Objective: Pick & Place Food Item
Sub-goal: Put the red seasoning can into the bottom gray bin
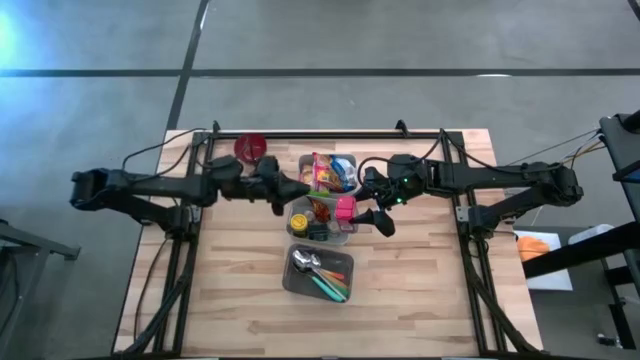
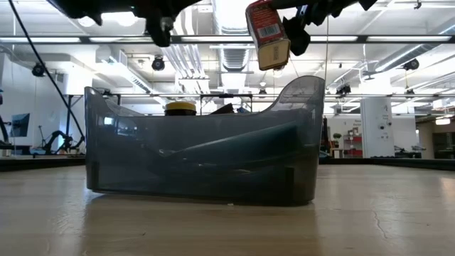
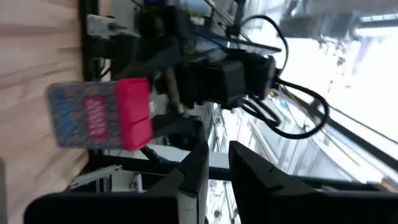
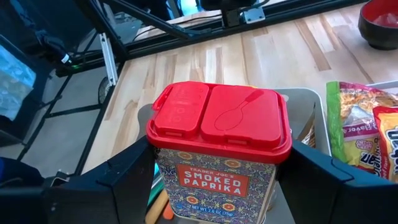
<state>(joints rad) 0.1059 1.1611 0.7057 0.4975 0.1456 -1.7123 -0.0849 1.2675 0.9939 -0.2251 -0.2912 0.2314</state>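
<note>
A smoked paprika tin with a red lid hangs over the grey bin at the table's middle, with my right gripper shut on it. In the low view the tin shows clear above the bin's wall. A yellow-lidded jar stands in that bin. My left gripper hovers level just left of the bin, shut and with nothing in it. It faces the tin. My right gripper pinches the tin's two opposite sides just under the red lid, between its two fingers. The fingers come from the table's right, slanting a little downward. The tin is lifted clear above the bin, lid up and slightly tilted.
A second bin behind holds bright food packets. A third bin toward the near edge holds cutlery. A red bowl sits at the far left. Bare wood lies on both sides and along the near edge.
</note>
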